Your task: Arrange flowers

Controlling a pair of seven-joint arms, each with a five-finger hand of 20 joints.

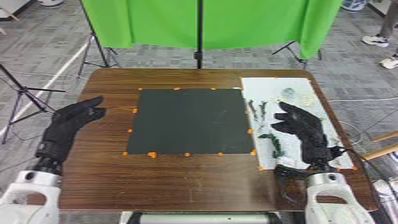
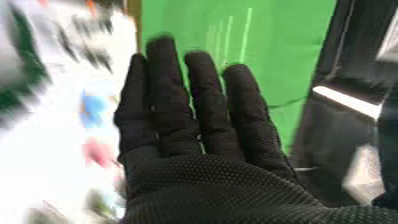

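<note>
A brown wooden desk (image 1: 115,175) is standing on a gray carpeted floor (image 1: 355,82). Beyond its far edge, a green cloth (image 1: 147,25) is hanging, with a black pole (image 1: 200,32) running upright at its middle. At the left, a black stand (image 1: 24,91) is spreading its legs over the floor. Pale wooden furniture parts (image 1: 382,151) are jutting in at the right. In the right wrist view, a white light strip (image 2: 347,102) is glowing.

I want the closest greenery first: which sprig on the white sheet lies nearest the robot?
The bushy green sprig on the white sheet; it is thicker and a fuller green than the two thin sprigs farther away.
</note>
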